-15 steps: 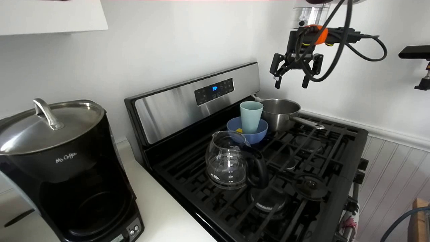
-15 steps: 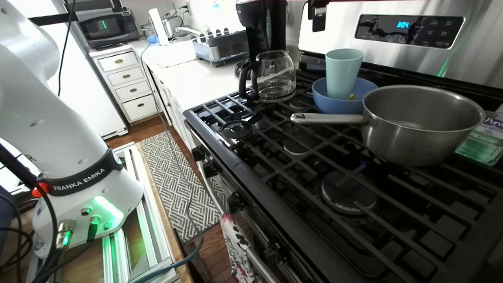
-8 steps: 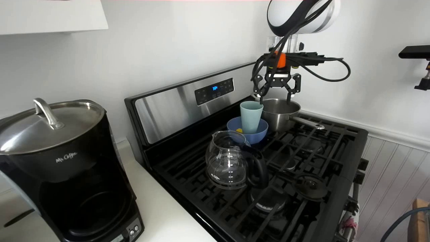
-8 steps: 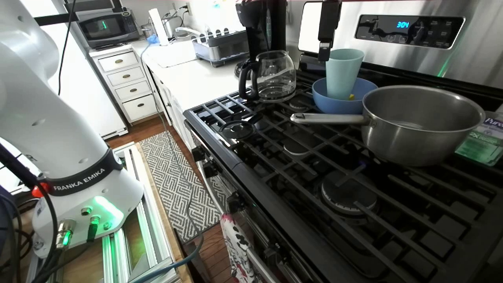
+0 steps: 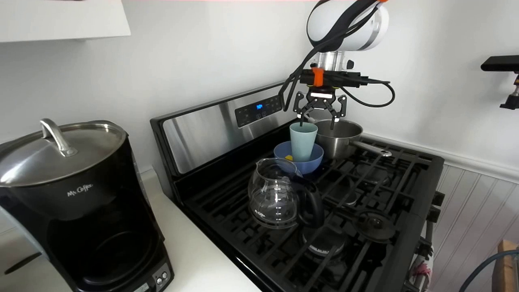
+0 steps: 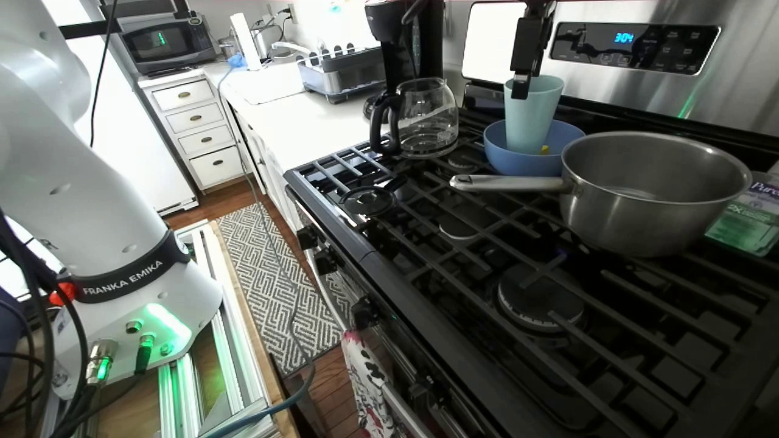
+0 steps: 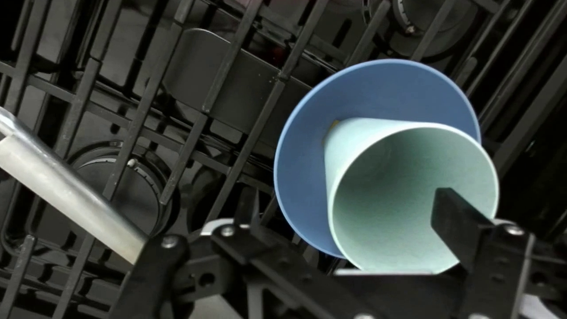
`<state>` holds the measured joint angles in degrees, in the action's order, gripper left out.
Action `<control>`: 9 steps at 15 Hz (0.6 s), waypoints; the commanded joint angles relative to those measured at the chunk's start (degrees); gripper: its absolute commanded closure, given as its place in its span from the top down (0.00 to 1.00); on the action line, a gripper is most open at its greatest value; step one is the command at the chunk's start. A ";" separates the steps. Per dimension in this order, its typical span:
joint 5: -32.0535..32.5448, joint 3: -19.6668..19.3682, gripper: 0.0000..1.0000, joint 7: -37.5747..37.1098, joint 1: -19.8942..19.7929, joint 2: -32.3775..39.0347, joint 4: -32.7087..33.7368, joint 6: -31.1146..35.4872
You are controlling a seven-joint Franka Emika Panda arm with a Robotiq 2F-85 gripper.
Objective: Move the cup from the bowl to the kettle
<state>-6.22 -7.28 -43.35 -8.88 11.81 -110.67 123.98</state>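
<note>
The pale light-blue cup [image 5: 303, 142] stands, slightly tilted, inside the blue bowl [image 5: 313, 164] on the stove; both also show in an exterior view as cup [image 6: 530, 125] and bowl [image 6: 523, 163]. A bit of yellow shows in the bowl. My gripper [image 5: 317, 124] is open and empty at about rim height. In the wrist view my gripper [image 7: 347, 199] has one fingertip over the mouth of the cup [image 7: 398, 186] and the other outside, left of the bowl [image 7: 301, 168]. I cannot tell whether a finger touches the cup. The glass kettle [image 5: 267, 202] stands beside the bowl.
A grey metal pot [image 6: 639, 210] stands close to the bowl, its handle [image 7: 66, 195] pointing toward the stove front. The black coffee maker [image 5: 81, 211] is on the counter. The stove's back panel [image 5: 211, 142] rises behind. A green package [image 6: 745, 222] is beyond the pot.
My gripper has come down and moved left in an exterior view, from near the wall to over the cup and pot. It stays open. Cup, bowl and kettle have not moved.
</note>
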 commanded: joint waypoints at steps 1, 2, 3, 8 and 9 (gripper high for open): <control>-1.64 -1.01 1.00 -2.92 1.01 1.74 1.66 2.76; -1.64 -1.04 0.99 -3.56 1.05 1.92 1.58 3.62; -1.56 -1.07 0.84 -4.22 1.12 2.12 1.41 4.69; -1.30 -1.03 0.50 -5.98 1.47 3.22 0.94 7.31; -1.29 -1.01 0.42 -6.12 1.55 3.34 0.83 7.59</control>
<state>-6.34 -7.45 -48.01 -8.54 14.20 -110.26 130.12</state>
